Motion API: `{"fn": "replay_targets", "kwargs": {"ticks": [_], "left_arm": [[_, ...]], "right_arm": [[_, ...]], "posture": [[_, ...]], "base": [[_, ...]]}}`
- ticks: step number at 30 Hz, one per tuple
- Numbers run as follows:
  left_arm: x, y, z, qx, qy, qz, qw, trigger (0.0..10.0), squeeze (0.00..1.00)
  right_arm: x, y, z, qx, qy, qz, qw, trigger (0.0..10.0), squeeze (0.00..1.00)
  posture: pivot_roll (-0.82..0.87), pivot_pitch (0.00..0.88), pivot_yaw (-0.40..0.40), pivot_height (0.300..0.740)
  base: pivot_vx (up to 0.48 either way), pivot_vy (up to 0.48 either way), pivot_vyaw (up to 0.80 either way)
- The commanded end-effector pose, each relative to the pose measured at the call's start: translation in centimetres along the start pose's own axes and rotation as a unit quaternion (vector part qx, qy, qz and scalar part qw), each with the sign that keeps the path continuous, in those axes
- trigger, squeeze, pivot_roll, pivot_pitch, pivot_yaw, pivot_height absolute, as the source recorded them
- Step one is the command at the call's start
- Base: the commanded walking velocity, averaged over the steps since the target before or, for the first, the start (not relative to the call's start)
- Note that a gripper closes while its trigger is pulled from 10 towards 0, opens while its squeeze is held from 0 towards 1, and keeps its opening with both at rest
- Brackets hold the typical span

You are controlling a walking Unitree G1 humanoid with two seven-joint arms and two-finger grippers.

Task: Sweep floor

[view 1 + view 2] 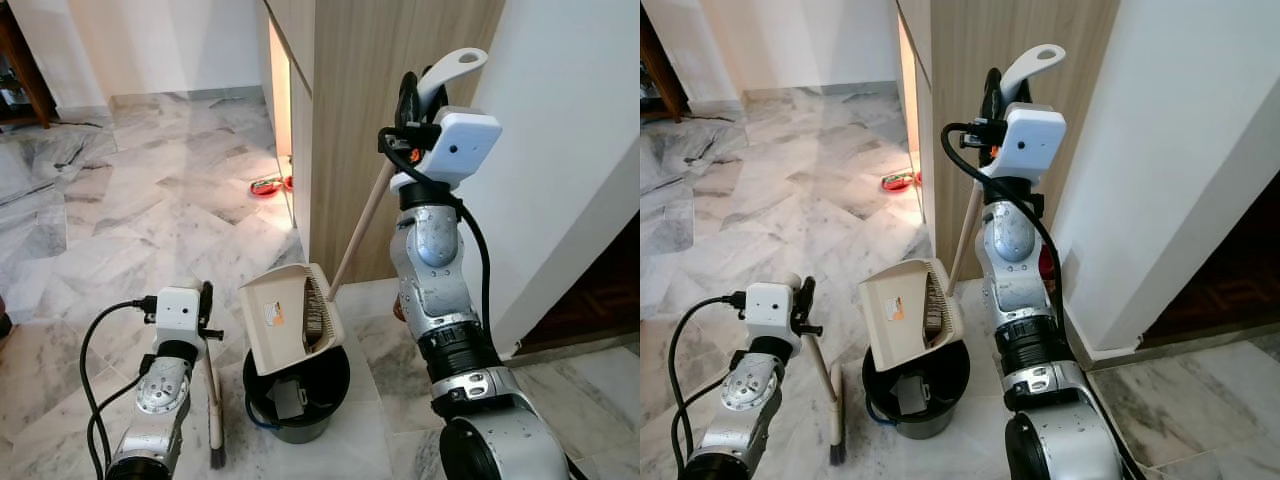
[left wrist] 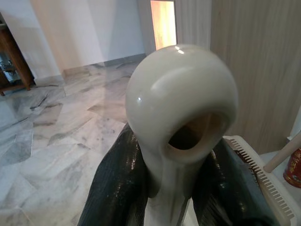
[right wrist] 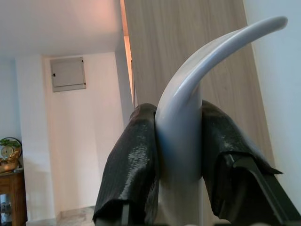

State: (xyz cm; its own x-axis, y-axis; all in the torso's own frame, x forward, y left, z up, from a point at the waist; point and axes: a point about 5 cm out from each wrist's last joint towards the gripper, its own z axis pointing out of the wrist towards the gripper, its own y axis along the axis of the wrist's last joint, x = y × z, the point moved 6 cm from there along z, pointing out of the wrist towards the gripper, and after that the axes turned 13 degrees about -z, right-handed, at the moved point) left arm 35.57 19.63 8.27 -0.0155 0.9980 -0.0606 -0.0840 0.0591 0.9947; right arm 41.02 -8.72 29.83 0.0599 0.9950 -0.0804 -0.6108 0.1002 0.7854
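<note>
A beige dustpan (image 1: 290, 315) is tilted over a black bin (image 1: 300, 392), its pan mouth facing down into the bin. Its long wooden pole (image 1: 365, 220) rises to a white curved handle (image 1: 455, 68), and my right gripper (image 1: 410, 100) is shut on that handle, high beside the wooden cabinet. In the right wrist view the black fingers (image 3: 129, 165) press both sides of the handle (image 3: 181, 122). My left gripper (image 1: 205, 300) is low at the left, shut on the top of a short broom (image 1: 214, 415) whose bristles rest on the floor. The broom's looped white end (image 2: 181, 108) stands between the fingers.
A wooden cabinet (image 1: 380, 120) and a white wall (image 1: 570, 150) stand close behind and to the right. Red items (image 1: 268, 186) lie on the marble floor (image 1: 130, 200) by the cabinet's lit gap. A dark doorway (image 1: 600, 295) opens at the right.
</note>
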Motion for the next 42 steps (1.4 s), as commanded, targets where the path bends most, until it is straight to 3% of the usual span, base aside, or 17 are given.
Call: {"fn": "replay_targets", "kwargs": {"ticks": [1,5,6,7,9,10,33,42], "left_arm": [[-0.5,1.2,0.3,-0.025,-0.013,0.012,1.000,10.0,0.00],[-0.5,1.2,0.2,-0.024,-0.015,0.013,1.000,10.0,0.00],[-0.9,1.2,0.4,-0.025,-0.025,0.015,0.999,10.0,0.00],[-0.9,1.2,0.4,-0.025,-0.025,0.015,0.999,10.0,0.00],[-1.5,1.3,0.6,-0.025,-0.038,0.015,0.999,10.0,0.00],[-1.6,1.3,0.6,-0.026,-0.041,0.015,0.999,10.0,0.00],[-1.2,1.5,0.6,-0.030,-0.033,0.014,0.999,10.0,0.00],[-1.0,1.6,0.7,-0.032,-0.028,0.014,0.999,10.0,0.00]], "right_arm": [[-0.3,2.4,0.6,-0.047,-0.010,0.010,0.999,10.0,0.00],[-0.2,2.6,0.5,-0.051,-0.010,0.004,0.999,10.0,0.00],[1.6,4.2,-1.0,-0.113,0.059,-0.045,0.991,10.0,0.00],[1.6,4.2,-1.0,-0.113,0.059,-0.045,0.991,10.0,0.00],[4.4,6.0,-3.7,-0.188,0.152,-0.102,0.965,10.0,0.00],[5.1,6.4,-4.3,-0.204,0.173,-0.113,0.957,10.0,0.00],[6.5,8.2,-5.7,-0.229,0.197,-0.093,0.949,10.0,0.00],[7.8,9.2,-7.5,-0.251,0.216,-0.093,0.939,10.0,0.00]], "posture": [[0.03,0.000,-0.010,0.740],[0.03,0.000,-0.010,0.740],[0.01,0.000,0.007,0.740],[0.01,0.000,0.007,0.740],[0.01,0.000,0.007,0.740],[0.01,0.000,0.007,0.740],[0.02,0.000,-0.012,0.740],[0.02,0.000,-0.017,0.740]], "base": [[0.000,0.000,0.00],[0.000,0.000,0.00],[0.000,0.000,0.00],[0.000,0.000,0.00],[0.000,0.000,0.00],[0.000,0.000,0.00],[0.000,0.000,0.00],[0.000,0.000,0.00]]}}
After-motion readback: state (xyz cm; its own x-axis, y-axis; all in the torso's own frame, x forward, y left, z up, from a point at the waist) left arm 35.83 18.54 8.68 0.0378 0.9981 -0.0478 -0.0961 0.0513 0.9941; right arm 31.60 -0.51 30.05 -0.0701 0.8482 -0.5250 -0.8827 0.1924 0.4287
